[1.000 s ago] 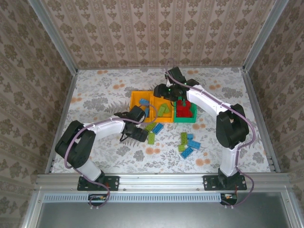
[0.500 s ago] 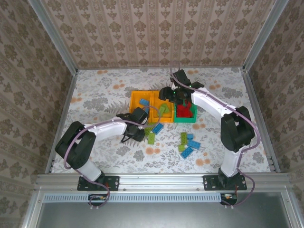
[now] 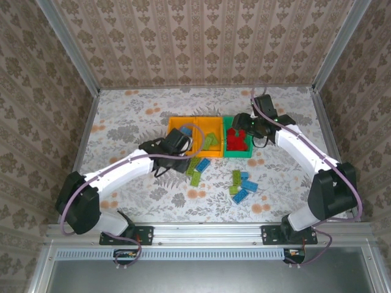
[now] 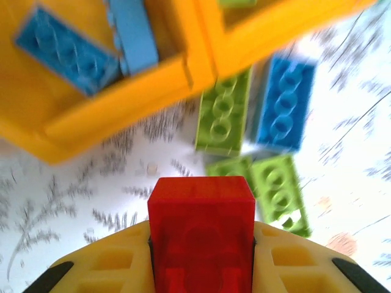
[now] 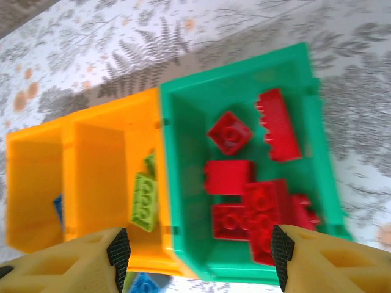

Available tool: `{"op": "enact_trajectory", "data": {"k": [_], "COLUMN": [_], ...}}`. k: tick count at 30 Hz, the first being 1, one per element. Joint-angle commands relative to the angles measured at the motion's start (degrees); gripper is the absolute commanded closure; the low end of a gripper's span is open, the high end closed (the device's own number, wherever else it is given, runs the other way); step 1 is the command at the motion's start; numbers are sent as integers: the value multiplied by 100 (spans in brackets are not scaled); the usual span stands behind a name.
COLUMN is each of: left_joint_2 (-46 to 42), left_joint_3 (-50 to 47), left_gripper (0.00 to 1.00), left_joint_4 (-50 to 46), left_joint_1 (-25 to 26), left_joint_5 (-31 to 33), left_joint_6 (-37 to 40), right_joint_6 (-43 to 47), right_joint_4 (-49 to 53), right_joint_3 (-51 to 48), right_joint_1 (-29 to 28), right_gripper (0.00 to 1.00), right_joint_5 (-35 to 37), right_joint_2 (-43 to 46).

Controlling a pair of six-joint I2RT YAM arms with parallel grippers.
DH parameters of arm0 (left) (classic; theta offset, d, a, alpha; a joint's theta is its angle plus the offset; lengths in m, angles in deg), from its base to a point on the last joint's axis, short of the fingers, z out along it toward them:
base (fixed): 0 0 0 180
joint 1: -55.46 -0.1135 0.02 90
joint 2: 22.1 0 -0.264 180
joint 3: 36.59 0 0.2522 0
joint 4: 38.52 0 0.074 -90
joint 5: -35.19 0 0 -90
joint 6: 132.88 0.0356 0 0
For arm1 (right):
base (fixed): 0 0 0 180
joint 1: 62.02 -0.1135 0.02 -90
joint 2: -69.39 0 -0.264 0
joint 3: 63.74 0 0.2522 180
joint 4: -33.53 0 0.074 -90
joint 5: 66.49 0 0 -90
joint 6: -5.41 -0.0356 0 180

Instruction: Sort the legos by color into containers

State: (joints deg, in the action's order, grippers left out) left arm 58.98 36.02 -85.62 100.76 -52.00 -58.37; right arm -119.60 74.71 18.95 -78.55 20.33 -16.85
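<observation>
Red studded plastic brick [image 4: 201, 229]: pinched between the yellow fingers [image 4: 104, 268] of the left pincer [image 4: 201, 256]. The jaws are pressed onto its two sides and the brick is clear of the table. Its lower end is cut off by the frame edge. From above, this pincer sits at the near edge of the left orange bin, and the brick cannot be made out there.

Beneath it in the wrist view:
- The near corner of the left orange rectangular plastic bin [image 4: 116, 116], with a dark blue brick [image 4: 64, 52] and a paler blue brick [image 4: 134, 33] inside.
- The middle orange bin [image 4: 275, 30], touching it on the right.
- Loose on the flower-patterned table cover [image 4: 91, 183], just beside the bins, a lime green brick [image 4: 223, 113] lies side by side with a blue brick [image 4: 284, 104].
- Two more lime pieces [image 4: 278, 189] lie nearer. All of this is blurred, so the edges are soft.

Right pincer [image 5: 198, 262]: spread wide with nothing between the fingers, hanging above the green plastic bin [image 5: 238, 67]. Only the fingertips show.
- The green bin holds a heap of red bricks [image 5: 256, 195].
- The middle orange bin holds a lime brick [image 5: 145, 201] against the wall nearest the green bin.
- A sliver of blue shows in the far orange bin, too little to count.

Top view: the three bins stand in a row mid-table, touching. A loose cluster of lime and blue bricks [image 3: 241, 183] lies on the near side of the green bin, well apart from both pincers.
</observation>
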Motion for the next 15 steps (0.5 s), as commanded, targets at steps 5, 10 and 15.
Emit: {"op": "enact_trajectory", "data": {"k": [5, 10, 15], "left_joint_2": [1379, 2739, 3802], "left_joint_3": [2016, 3540, 4632], "left_gripper": [73, 73, 73], "left_joint_4": [706, 693, 708], "left_joint_1": [32, 91, 92], "left_joint_5": [-1491, -2217, -2680], "left_joint_6": [221, 126, -202], "right_joint_6": [-10, -307, -327], "right_joint_4": [446, 369, 485], "right_joint_3": [-1082, -1882, -2346], "right_joint_1": [-15, 26, 22], "right_gripper": [33, 32, 32], "right_joint_5": [581, 665, 524], "right_joint_2": [809, 1395, 1640]}}
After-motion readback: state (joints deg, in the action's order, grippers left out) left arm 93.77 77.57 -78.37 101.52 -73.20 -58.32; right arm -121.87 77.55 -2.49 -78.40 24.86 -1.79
